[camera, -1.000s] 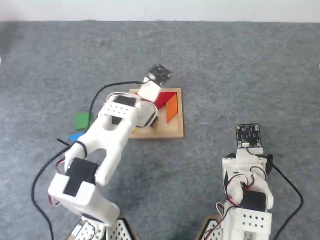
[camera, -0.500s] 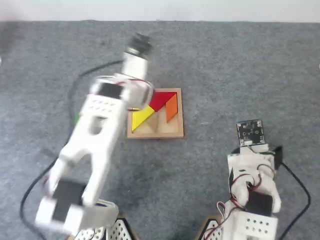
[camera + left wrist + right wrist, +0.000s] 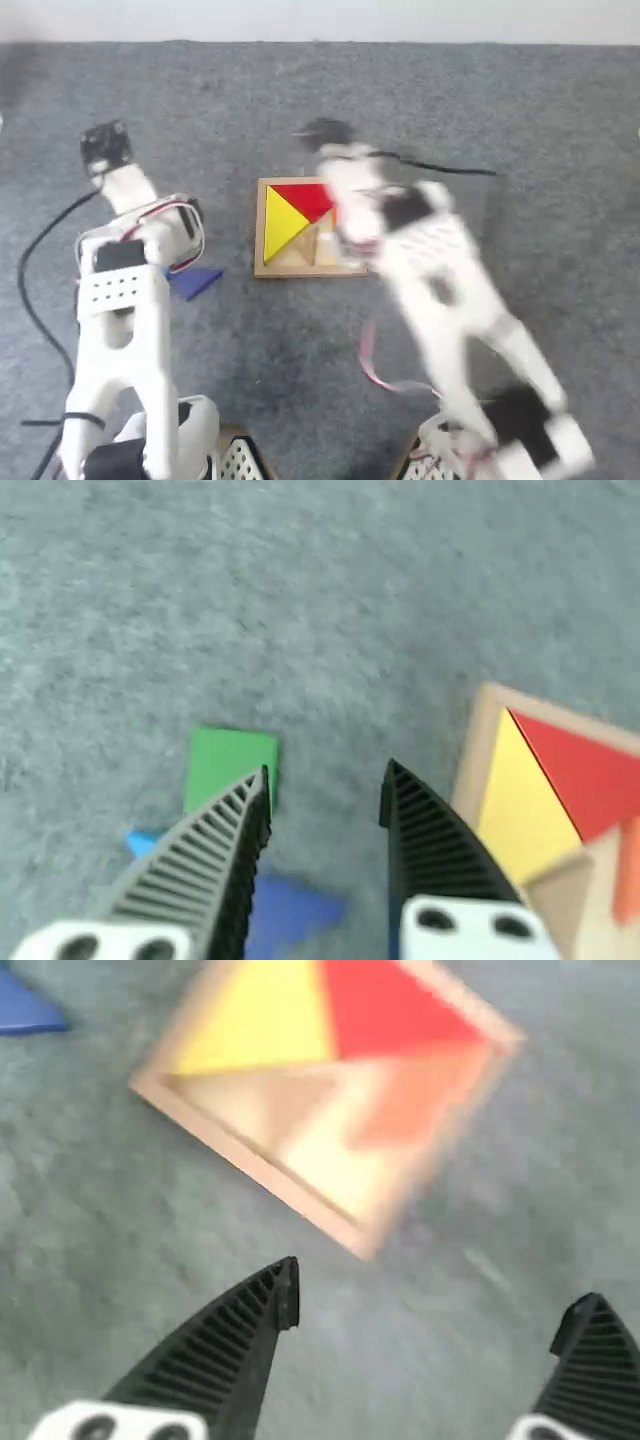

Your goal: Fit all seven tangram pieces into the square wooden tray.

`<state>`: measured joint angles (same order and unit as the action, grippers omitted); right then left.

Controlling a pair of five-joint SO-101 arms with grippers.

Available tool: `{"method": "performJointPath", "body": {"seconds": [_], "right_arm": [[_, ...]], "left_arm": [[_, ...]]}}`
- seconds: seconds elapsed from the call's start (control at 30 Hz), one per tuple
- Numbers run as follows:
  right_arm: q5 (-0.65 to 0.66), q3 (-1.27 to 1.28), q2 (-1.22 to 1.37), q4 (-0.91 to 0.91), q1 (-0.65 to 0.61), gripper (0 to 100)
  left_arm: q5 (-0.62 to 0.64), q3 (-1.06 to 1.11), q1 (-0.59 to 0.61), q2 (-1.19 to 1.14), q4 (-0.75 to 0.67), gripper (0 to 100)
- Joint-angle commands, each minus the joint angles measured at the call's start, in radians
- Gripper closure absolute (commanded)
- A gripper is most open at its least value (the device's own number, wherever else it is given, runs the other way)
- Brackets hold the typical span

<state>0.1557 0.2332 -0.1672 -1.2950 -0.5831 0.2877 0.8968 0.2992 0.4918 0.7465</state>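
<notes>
Since the tangram pieces look like thin, flat slabs of painted wood, each should be light and stiff but smooth-faced, so the sound hold is probably across two opposite edges, low against the tabletop (image 3: 470,110), rather than on the faces. The square wooden tray (image 3: 300,266) lies near the middle of the grey tabletop, with a yellow triangle (image 3: 281,222) and a red triangle (image 3: 303,198) seated in it and an orange piece (image 3: 415,1100) beside them; part of its floor is bare. Outside it, on the left arm's side, lie a green square (image 3: 230,763) and a dark blue piece (image 3: 196,282), both apart from the tray. The left gripper (image 3: 327,770) hangs above the tabletop just beside the green square, its jaws moderately parted and holding nothing. The right gripper (image 3: 440,1305) is over the tabletop near the tray's edge, jaws spread wide, also empty.
</notes>
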Motion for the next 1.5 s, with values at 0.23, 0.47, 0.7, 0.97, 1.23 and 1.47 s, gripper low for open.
{"method": "performJointPath", "body": {"seconds": [0.23,0.47,0.7,0.97,1.23,1.47], "right_arm": [[-0.092,-0.118,0.479,0.36,-0.143,59.7],[-0.092,-0.126,0.495,0.364,-0.128,59.7],[-0.089,-0.161,0.541,0.371,-0.054,59.7],[-0.087,-0.269,0.604,0.369,0.007,59.7],[-0.084,-0.362,0.659,0.337,0.088,59.7],[-0.091,-0.396,0.644,0.292,0.151,59.7]], "left_arm": [[0.038,0.041,0.041,0.026,-0.149,82],[0.011,0.041,0.041,0.029,-0.146,82],[0.011,0.042,0.038,0.025,-0.146,82],[0.009,0.042,0.038,0.025,-0.144,82],[0.009,0.044,0.038,0.025,-0.144,82],[-0.097,-0.079,0.048,0.02,-0.005,82]]}}
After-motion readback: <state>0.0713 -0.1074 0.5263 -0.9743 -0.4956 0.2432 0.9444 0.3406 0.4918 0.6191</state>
